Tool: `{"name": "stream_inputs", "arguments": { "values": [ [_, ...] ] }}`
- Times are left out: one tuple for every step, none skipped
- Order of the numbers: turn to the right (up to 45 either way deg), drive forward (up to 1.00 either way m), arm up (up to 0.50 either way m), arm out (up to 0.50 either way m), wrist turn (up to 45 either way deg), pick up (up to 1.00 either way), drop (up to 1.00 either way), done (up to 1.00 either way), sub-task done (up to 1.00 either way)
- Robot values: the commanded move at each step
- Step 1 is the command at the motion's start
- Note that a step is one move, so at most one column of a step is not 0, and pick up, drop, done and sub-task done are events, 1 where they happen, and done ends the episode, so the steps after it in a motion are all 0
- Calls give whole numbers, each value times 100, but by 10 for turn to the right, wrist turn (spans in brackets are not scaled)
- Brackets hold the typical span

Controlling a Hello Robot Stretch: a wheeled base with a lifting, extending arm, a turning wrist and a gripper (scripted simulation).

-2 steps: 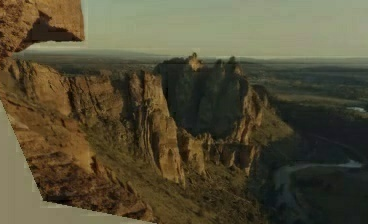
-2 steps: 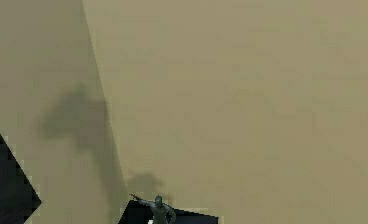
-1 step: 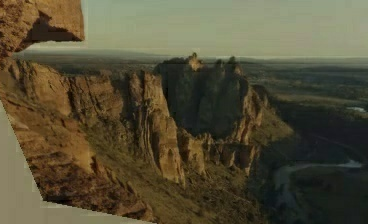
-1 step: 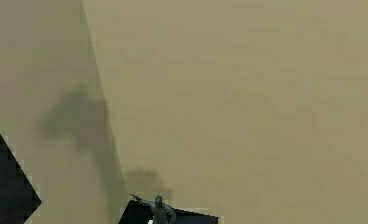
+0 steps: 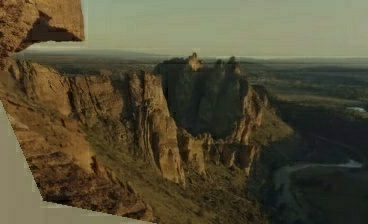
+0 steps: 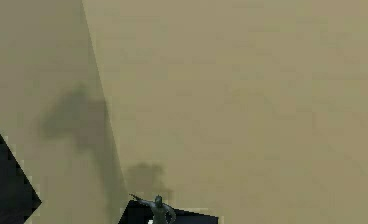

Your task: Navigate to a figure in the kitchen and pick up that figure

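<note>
As what seems the figure (image 6: 163,210) stands on a dark shelf (image 6: 195,217), I would reach slowly; the gripper's state I cannot tell.

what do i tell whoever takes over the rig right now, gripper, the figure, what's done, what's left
State of the gripper: unknown, check it before moving.
Job's thing: a small grey figure stands on a dark surface at the arm side view's bottom edge, in front of a tan wall.
Ahead: a landscape picture of cliffs close in the forward view.
Done: the robot seems to have arrived beside the figure.
Left: the pick-up. The figure is not yet lifted off the surface.
</note>
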Motion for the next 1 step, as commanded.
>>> {"name": "stream_inputs", "arguments": {
  "values": [
    [0,0,0,0,450,0,0,0,0]
  ]
}}
